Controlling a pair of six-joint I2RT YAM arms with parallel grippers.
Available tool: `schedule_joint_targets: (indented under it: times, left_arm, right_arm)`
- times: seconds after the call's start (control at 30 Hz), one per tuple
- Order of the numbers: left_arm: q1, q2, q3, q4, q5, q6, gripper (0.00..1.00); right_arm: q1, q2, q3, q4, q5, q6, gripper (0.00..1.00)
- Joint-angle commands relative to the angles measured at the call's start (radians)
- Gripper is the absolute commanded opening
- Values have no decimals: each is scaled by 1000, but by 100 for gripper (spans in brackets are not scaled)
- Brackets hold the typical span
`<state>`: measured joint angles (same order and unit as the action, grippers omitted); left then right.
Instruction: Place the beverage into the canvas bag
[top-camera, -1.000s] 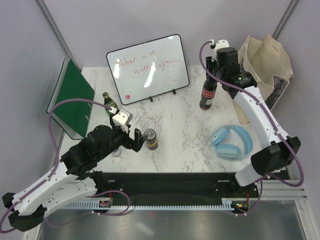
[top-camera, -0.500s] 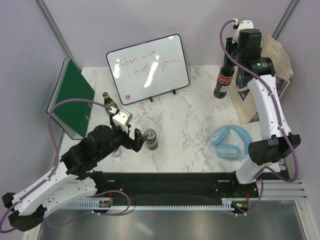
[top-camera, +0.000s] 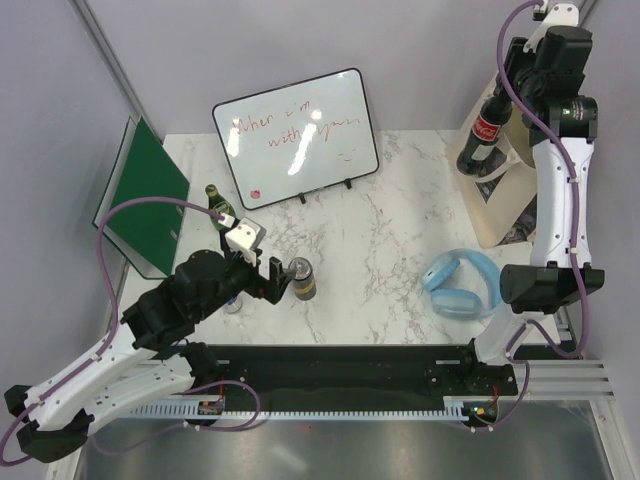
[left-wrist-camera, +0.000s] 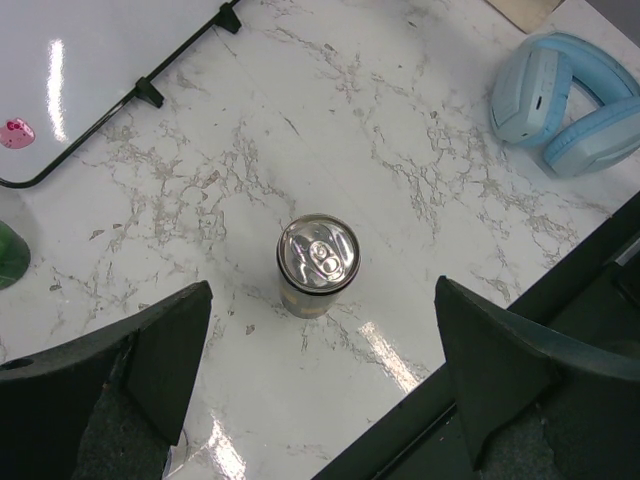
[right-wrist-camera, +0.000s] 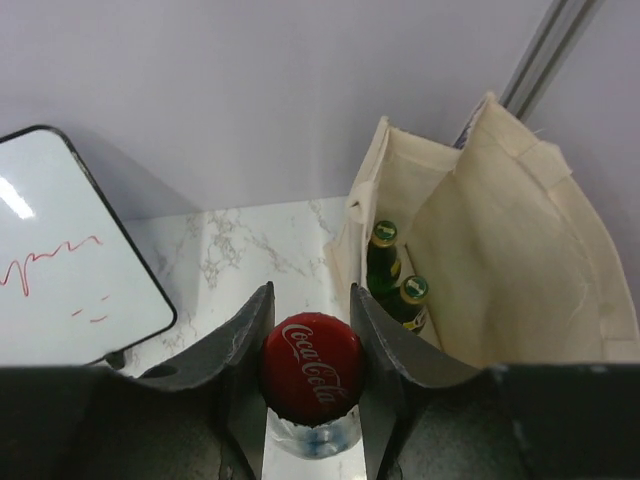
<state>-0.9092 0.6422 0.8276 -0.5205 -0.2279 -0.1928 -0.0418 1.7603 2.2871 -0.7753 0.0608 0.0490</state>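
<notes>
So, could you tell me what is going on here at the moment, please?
The right gripper is shut on the neck of a cola bottle, held up in the air beside the open canvas bag, not yet inside. Two green bottles stand in the bag. The left gripper hangs open above a can on the marble table, touching nothing.

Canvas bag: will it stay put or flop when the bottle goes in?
Probably floppy: the canvas bag is cloth with creased, leaning walls. A nudge from the cola bottle could fold a wall in. The two green bottles inside likely anchor its base.
</notes>
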Motion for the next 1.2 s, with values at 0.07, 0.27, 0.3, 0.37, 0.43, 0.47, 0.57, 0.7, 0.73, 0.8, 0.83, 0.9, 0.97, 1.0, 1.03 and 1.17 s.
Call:
schedule_joint_targets:
  times: [0.07,0.27,0.3,0.37,0.43,0.47,0.57,0.7,0.73,0.8,0.83,0.9,0.97,1.0,1.03,1.17]
  left_arm:
    - [3,7,1,42,4,26,100]
    - [4,22,-1,42,4,29,100]
    - [4,25,1,40,5,29,100]
    - [4,27,-1,42,6,30,100]
    - [3,27,-1,40,2,30,100]
    - [4,25,-1,42,-2,30,100]
    - [4,24,-2,40,-5,30,100]
    - [4,25,1,42,-2,30,100]
    - [4,25,-1,42,-1,30,100]
    - [4,25,1,40,2,32,100]
    - [4,24,1,42,2,32,100]
    - [3,22,1,40,2,30,100]
    - [4,20,-1,42,4,30,100]
    - [3,22,1,40,4,30,100]
    - [4,22,1,40,2,32,100]
    - [3,25,-1,40,4,32,100]
  right_arm:
    - [-52,-10,170,301,-41,14,0]
    - [-110,14,215,401,-107,87,0]
    - [-112,16,215,413,-113,94,0]
    - [-115,18,210,453,-122,103,0]
    - [-115,19,213,479,-118,110,0]
    - [-116,21,215,504,-116,112,0]
    - [-124,33,233,547,-115,123,0]
    - [-133,38,250,596,-107,132,0]
    - [-138,41,255,605,-107,134,0]
    - [-142,48,265,631,-104,135,0]
    - [-150,53,285,634,-102,132,0]
    - [-161,65,298,653,-95,133,0]
    - [-187,64,299,671,-93,141,0]
    - [-197,62,298,679,-95,147,0]
    - [-217,62,299,688,-99,155,0]
    - [-248,64,307,731,-105,195,0]
